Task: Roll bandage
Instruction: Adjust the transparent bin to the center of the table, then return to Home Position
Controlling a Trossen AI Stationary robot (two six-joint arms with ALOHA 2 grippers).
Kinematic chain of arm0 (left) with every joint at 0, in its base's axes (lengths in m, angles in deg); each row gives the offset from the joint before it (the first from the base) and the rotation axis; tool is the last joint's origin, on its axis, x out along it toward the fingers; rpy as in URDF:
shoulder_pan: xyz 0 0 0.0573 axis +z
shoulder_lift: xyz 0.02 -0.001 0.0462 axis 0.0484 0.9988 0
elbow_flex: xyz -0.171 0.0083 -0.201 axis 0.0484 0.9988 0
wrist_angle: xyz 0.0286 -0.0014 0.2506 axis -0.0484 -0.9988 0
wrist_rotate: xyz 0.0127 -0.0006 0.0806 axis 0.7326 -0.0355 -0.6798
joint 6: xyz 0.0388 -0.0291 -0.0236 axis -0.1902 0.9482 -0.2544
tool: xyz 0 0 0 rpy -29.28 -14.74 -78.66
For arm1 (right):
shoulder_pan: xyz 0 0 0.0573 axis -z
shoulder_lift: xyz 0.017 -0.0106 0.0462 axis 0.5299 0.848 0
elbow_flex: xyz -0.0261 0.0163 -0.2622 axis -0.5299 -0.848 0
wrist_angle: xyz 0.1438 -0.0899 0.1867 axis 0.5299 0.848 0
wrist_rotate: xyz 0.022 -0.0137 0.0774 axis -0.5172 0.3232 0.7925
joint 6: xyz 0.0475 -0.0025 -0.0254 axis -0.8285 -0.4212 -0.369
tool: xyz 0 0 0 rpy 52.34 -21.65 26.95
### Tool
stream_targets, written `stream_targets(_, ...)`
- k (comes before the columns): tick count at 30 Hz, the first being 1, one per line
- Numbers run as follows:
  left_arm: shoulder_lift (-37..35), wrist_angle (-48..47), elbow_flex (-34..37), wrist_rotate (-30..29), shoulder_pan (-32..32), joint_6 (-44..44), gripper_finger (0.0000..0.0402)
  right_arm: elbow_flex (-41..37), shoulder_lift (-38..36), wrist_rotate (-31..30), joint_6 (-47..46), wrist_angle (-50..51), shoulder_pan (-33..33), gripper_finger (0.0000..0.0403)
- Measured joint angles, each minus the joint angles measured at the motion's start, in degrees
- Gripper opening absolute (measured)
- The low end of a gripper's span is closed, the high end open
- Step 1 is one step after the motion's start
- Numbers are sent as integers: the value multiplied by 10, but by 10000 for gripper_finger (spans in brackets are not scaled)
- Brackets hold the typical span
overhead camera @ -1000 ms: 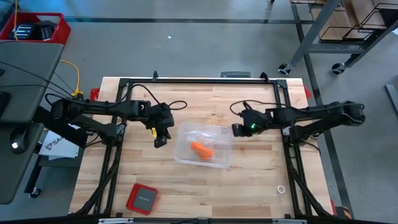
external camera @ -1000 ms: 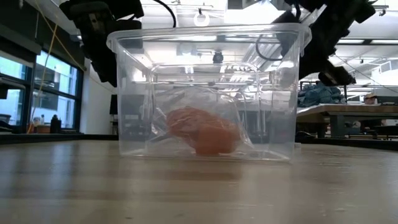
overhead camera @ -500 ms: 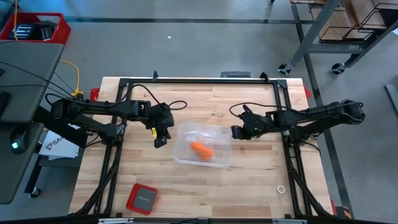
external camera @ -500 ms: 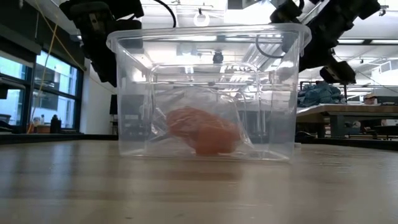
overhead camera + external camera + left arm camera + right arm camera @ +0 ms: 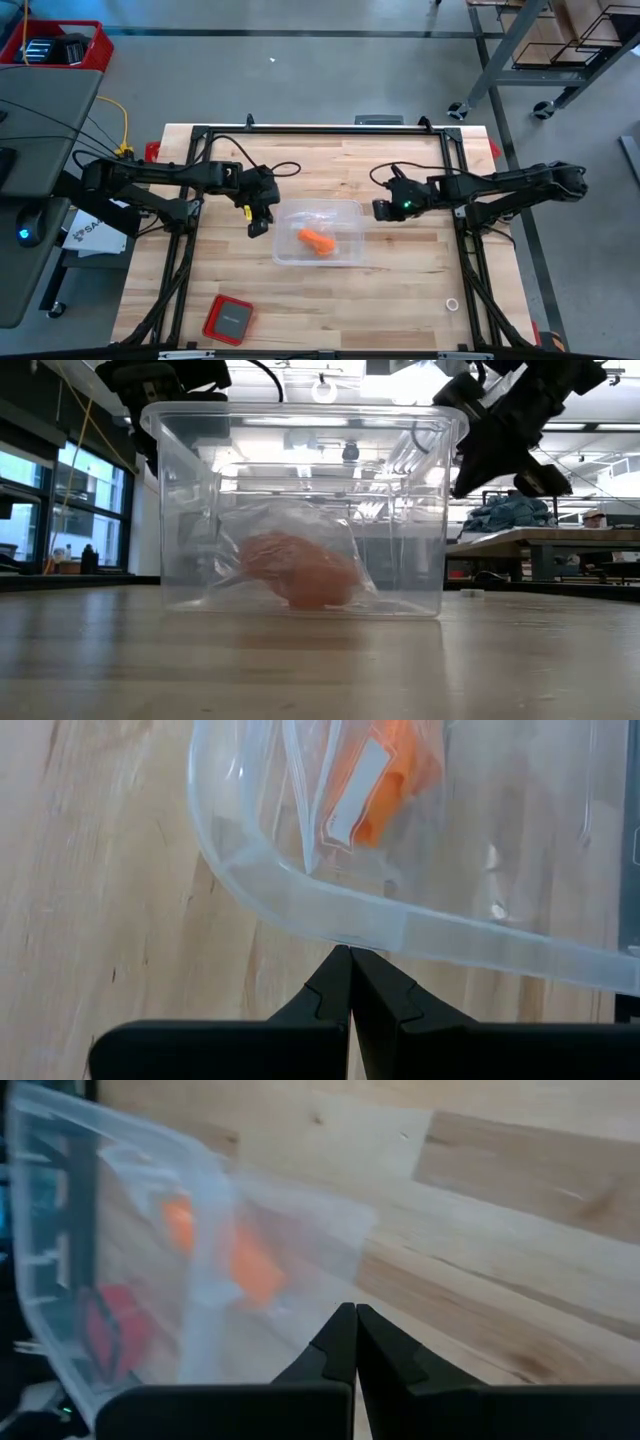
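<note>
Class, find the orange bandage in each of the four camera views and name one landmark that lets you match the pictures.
High view: the bandage lies mid-table inside the clear plastic tub.
Low view: a blurred orange lump low in the tub, centre-left.
Left wrist view: near the top, bagged, behind the tub's rim.
Right wrist view: orange patches seen through the tub wall, on the left.
Shared landmark: the tub, in all four.

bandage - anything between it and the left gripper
Yes. The bandage lies sealed in a clear bag inside a clear bin. The shut left gripper sits outside the bin, its tip at the rim, so the bin wall and the bag both stand between.
</note>
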Motion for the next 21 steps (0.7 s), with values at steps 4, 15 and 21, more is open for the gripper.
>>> stream_targets(4,0,-15,0,-10,2,-9,0,0,0,10,9,23,0,0)
stream_targets(15,-136,-114,1,-31,32,16,0,0,0,29,0,46,-1,0)
stream_targets(21,-309,171,115,-35,25,139,0,0,0,31,-7,47,-1,0)
